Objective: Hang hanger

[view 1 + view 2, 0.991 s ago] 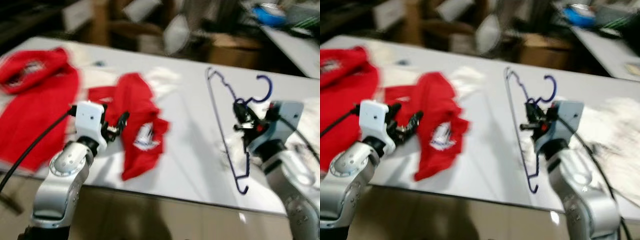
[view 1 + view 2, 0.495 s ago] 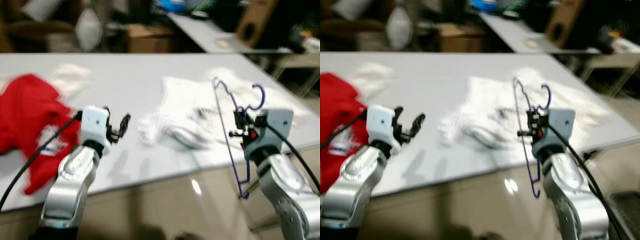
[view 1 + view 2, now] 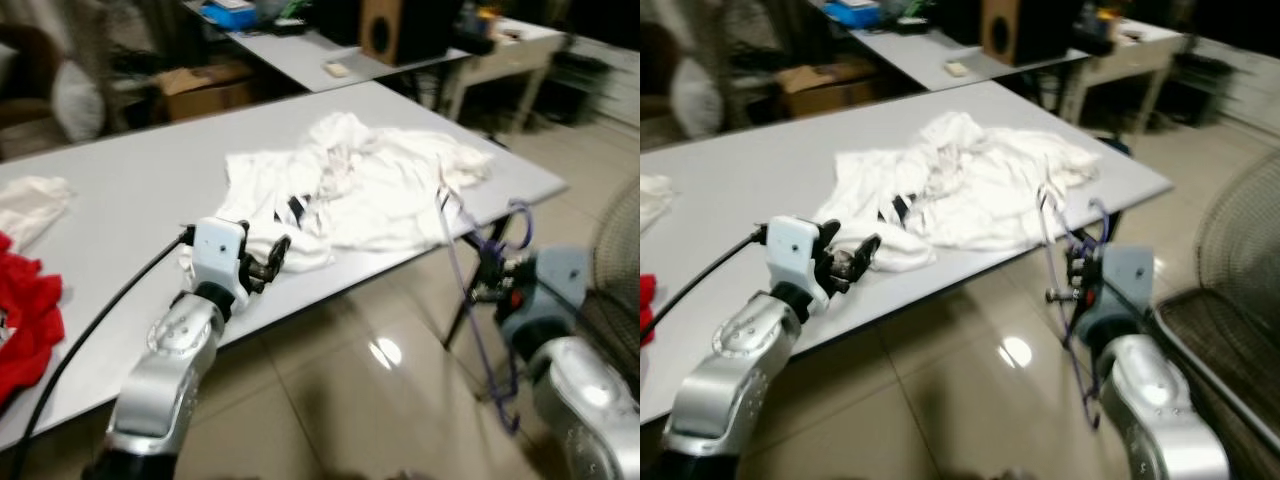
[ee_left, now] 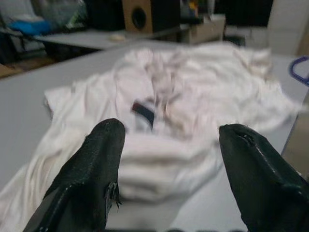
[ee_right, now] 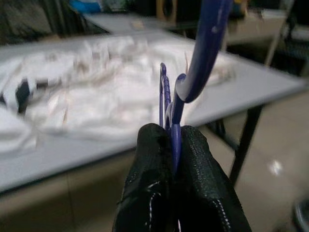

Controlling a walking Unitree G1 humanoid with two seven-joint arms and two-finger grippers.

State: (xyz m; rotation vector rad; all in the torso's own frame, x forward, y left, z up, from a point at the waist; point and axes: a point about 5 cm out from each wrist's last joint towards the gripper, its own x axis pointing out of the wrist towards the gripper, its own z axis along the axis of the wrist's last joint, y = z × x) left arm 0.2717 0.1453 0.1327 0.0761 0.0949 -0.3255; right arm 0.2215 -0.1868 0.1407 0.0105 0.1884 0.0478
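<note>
Ideally the right gripper (image 5: 176,159), jaws clamped on the blue hanger (image 3: 478,290) beyond the bench (image 3: 120,190) corner, carries it downward, left gripper (image 4: 169,145) gaping empty.

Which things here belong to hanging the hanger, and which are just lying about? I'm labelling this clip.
For the job:
- blue hanger
- right gripper, shut on the hanger

Lying about:
- white clothes on the table
- red cloth
- speaker
- left gripper, open, holding nothing
</note>
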